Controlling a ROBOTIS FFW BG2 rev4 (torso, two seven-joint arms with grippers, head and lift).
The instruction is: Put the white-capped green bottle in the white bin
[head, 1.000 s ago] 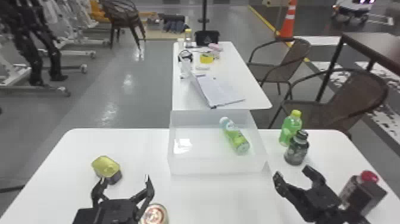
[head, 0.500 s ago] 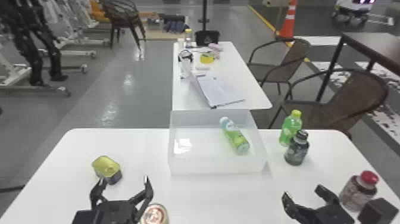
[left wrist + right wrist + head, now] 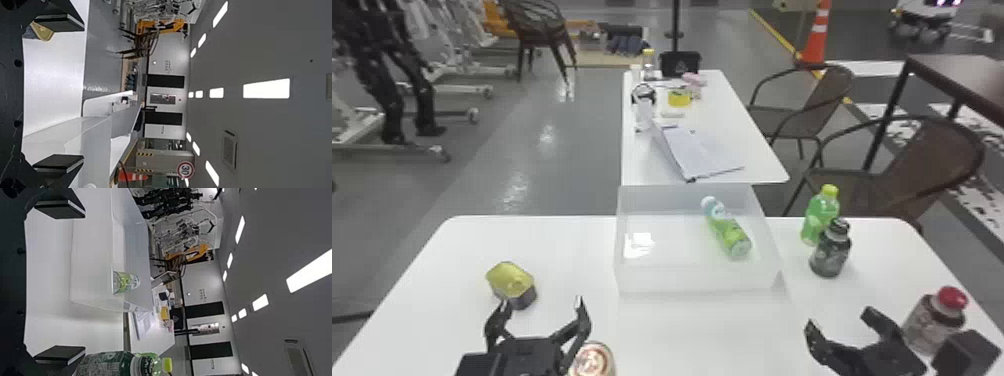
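The white-capped green bottle (image 3: pixel 727 227) lies tilted inside the white bin (image 3: pixel 672 282), toward its right side, cap pointing away. My right gripper (image 3: pixel 839 320) stands open over the table's right part, nearer than the bin. The right wrist view has its gripper (image 3: pixel 60 282) with fingers wide apart, the green bottle (image 3: pixel 126 282) in the bin (image 3: pixel 92 258) beyond them. At the table's near left my left gripper (image 3: pixel 542 305) is parked and open. In the left wrist view the left gripper (image 3: pixel 58 94) holds nothing between its spread fingers.
Right of the bin stand a yellow-capped green bottle (image 3: pixel 818 217) and a dark bottle (image 3: pixel 831 250). A red-capped bottle (image 3: pixel 932 320) is beside the right gripper. On the left are a yellow-topped object (image 3: pixel 511 282) and a can (image 3: pixel 593 361) by the left gripper.
My right gripper has shifted right and toward the near edge, farther from the bin. The left arm and the bottle in the bin have kept still.
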